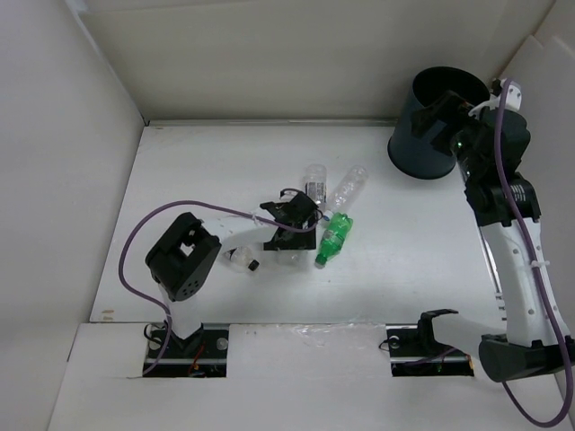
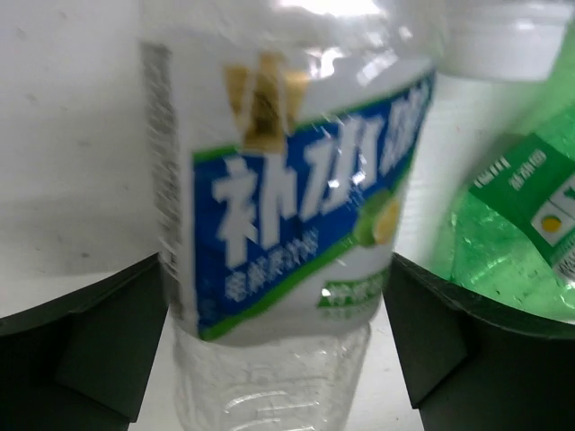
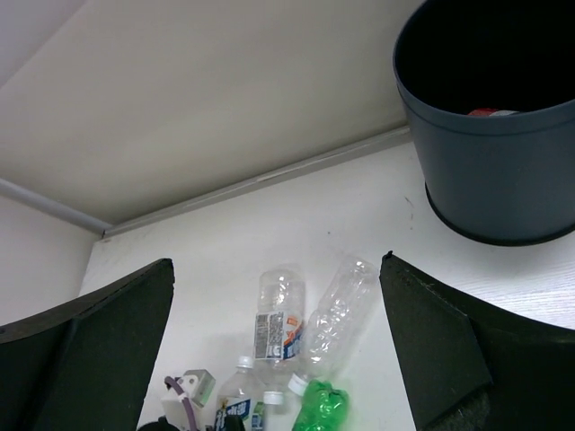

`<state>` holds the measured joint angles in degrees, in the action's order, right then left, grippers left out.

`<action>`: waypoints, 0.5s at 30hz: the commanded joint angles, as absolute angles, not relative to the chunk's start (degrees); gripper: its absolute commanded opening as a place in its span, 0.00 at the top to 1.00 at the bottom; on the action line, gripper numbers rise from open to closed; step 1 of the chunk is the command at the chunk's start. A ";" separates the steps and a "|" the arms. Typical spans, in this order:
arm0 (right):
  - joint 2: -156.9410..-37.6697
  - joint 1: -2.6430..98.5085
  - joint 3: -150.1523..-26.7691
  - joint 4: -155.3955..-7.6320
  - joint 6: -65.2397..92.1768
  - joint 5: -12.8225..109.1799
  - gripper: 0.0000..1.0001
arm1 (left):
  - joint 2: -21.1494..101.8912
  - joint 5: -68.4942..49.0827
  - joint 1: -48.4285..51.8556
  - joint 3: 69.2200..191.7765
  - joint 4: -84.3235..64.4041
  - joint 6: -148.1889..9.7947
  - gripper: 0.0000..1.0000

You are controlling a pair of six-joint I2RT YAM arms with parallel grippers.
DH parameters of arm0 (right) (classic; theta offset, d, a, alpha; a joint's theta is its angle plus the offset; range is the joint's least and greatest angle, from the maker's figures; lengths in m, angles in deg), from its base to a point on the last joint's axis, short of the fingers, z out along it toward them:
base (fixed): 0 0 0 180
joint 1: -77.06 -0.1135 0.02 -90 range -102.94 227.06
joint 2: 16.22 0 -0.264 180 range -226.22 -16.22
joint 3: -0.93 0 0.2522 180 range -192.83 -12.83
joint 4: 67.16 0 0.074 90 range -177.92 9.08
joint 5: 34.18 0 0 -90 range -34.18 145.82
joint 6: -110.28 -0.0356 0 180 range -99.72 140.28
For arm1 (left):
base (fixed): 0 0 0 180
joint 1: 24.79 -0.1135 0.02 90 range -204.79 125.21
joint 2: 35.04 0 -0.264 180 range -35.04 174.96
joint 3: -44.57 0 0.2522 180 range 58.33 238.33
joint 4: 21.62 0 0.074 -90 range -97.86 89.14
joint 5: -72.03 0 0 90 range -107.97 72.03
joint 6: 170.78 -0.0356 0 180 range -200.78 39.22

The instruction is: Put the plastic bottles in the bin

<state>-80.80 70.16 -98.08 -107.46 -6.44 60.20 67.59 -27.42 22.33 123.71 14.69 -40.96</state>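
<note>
**A:** Nearest the bases, what lies on the surface (image 1: 180, 162)?

**B:** A small bottle (image 1: 238, 259). Just beyond it, the left jaws stand open around a blue-label bottle (image 2: 287, 224). A green bottle (image 1: 334, 238) lies beside them.

**A:** Farther out?

**B:** A labelled bottle (image 1: 315, 180) and a bare bottle (image 1: 347, 189), close together. Far right stands the bin (image 1: 418, 153), with a red cap (image 3: 485, 112) inside. The right jaws hang released beside it.

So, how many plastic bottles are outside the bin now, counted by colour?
Clear plastic bottles: 4 (one between the left gripper's fingers)
Green plastic bottle: 1
Total outside the bin: 5
</note>
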 commanded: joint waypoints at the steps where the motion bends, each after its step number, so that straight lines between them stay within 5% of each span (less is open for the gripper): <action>1: -80.74 68.72 -98.17 -106.14 -5.64 59.60 0.00 | 65.16 -28.33 25.74 122.75 16.66 -37.27 0.07; 8: -80.21 67.48 -98.17 -106.14 -5.64 60.13 0.00 | 65.16 -30.09 27.51 120.91 17.19 -34.20 0.12; 15: -80.21 65.02 -97.64 -105.62 -5.64 60.13 0.00 | 64.63 -32.90 27.51 119.68 17.72 -33.67 0.65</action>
